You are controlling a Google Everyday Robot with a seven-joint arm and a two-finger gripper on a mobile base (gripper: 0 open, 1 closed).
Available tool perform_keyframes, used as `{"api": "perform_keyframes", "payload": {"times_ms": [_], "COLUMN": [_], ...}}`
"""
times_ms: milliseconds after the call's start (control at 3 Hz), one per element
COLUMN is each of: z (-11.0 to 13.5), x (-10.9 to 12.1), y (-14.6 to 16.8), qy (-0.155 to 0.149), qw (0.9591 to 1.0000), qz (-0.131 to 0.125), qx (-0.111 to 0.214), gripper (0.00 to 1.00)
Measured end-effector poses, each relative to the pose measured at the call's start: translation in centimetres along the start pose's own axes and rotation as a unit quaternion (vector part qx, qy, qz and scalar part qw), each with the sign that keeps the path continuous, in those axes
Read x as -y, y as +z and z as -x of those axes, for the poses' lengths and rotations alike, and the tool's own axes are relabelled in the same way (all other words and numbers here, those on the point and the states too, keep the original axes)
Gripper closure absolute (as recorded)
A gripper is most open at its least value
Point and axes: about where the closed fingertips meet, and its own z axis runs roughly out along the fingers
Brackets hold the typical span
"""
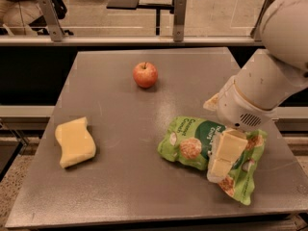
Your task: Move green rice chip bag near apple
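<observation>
Bag: the green rice chip bag (188,147) lies crumpled and flat at about 4 o'clock on the surface (130,189), close to the near edge.
Gripper: the gripper (225,159) is down on the right half of the bag, pointing toward the near edge, and seems to touch the wrapper.
Grip state: it is wide open, but I cannot tell whether it is already holding the bag, because only the cream-coloured block over the wrapper shows.
Arm: the white arm (262,88) comes in from 3 o'clock and covers the bag's far right corner.
Sponge: a pale yellow sponge (74,142) sits at 8 o'clock, well apart from the bag.
Apple: the apple (145,74) stands upright at about 12 o'clock, well apart from the bag, which lies toward 5 o'clock from it.
Step in hand: probably the grasp on the bag, with the move itself not yet done.
Next move: likely a firm hold on the loose wrapper, then carrying or dragging it toward 11 o'clock and stopping just beside the apple without knocking it.
</observation>
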Motion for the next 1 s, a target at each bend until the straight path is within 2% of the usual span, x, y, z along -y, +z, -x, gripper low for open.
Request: {"api": "perform_keyframes", "payload": {"times_ms": [333, 667, 1000], "z": [-0.4, -0.8, -0.9], "x": [0.6, 1.1, 1.7], "y": [0.0, -0.1, -0.3], "qy": [-0.002, -0.003, -0.003], "qw": [1.0, 0.9999, 0.9999], "qz": [-0.001, 0.0, 0.002], "qx": [-0.006, -0.01, -0.013], "gripper": [0.03, 0.16, 0.38]}}
